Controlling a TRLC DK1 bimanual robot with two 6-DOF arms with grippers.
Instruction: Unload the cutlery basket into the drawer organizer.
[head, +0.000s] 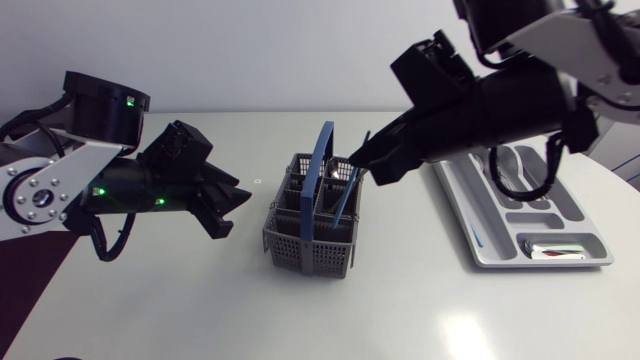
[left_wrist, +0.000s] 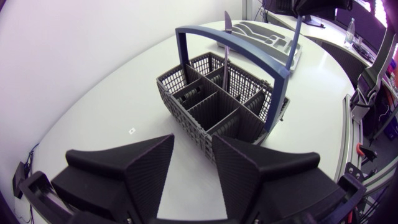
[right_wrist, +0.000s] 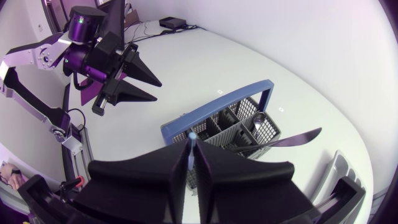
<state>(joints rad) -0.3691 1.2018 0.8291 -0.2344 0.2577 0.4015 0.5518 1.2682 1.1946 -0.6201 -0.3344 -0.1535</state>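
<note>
The grey cutlery basket (head: 308, 222) with a blue hoop handle (head: 322, 150) stands mid-table. My right gripper (head: 367, 168) hangs over its right side, shut on the top of a thin blue-handled utensil (head: 346, 196) whose lower end is still inside the basket. In the right wrist view the blue tip (right_wrist: 191, 137) shows pinched between the fingers (right_wrist: 163, 163). A knife (right_wrist: 292, 138) and a spoon (right_wrist: 257, 119) stick out of the basket. My left gripper (head: 236, 200) stands open left of the basket (left_wrist: 214, 99), with nothing between its fingers (left_wrist: 149, 163).
The grey drawer organizer (head: 580, 205) lies at the right, under my right arm, with cutlery in its compartments (head: 510, 170) and a shiny piece in its near slot (head: 555, 250). Bare tabletop lies in front of the basket.
</note>
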